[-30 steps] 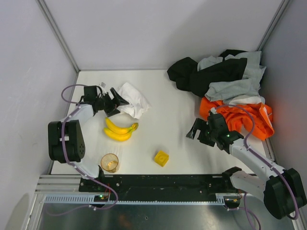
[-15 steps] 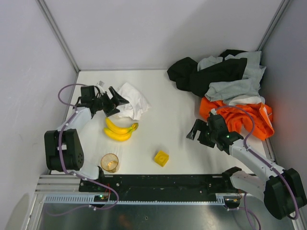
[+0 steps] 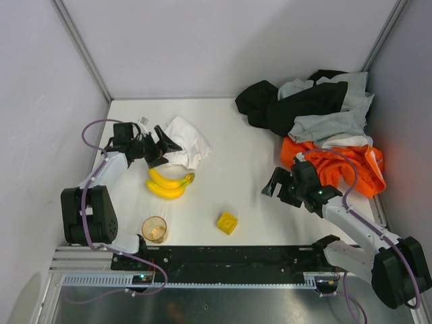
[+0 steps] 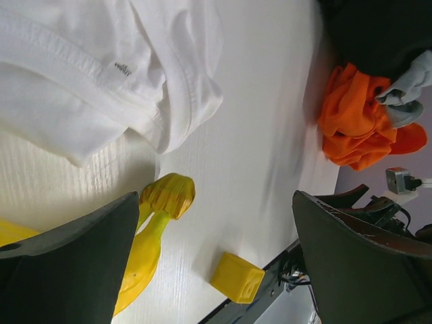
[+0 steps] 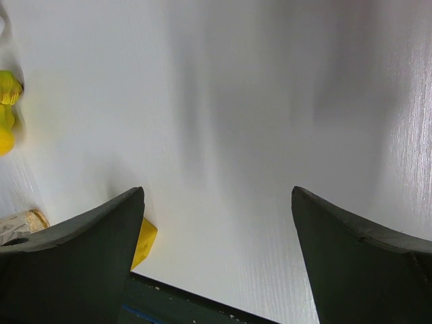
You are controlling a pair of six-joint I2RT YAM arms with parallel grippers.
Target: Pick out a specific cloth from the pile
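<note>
On the far left of the table [image 3: 236, 169], crumpled: the white cloth [image 3: 187, 140]. It's well apart from the pile [image 3: 317, 115] in the far right corner, so I'd judge the pick-out basically done.

Left claw [image 3: 165, 150] sits at the cloth's left edge, jaws spread wide, gripping nothing. In its wrist view the fabric lies ahead of the fingers, not between them. Can't tell from above whether a finger tip touches a fold.

Risks from here:
- Left arm pulls away low: an open finger could hook a loose fold or hem and drag the cloth along. It's soft, with nothing weighing it down, so it would follow easily.
- Bananas [image 3: 167, 183] lie just beside the cloth and right under the claw's lower finger. A sideways swing could knock or roll them, maybe towards the cup [image 3: 154, 229] near the front edge.
- If a regrasp is attempted: thin layered fabric, so the claw may pinch only the top layer and it slips out. Closing too low risks catching the banana stem too.

Right claw [image 3: 283, 185] is also wide open and empty, over bare table just beside the orange garment [image 3: 337, 169]. The arm's cable loops over that garment, so a quick move could snag it and tug part of the pile towards the middle. The yellow block [image 3: 227, 223] is near, low risk.
</note>
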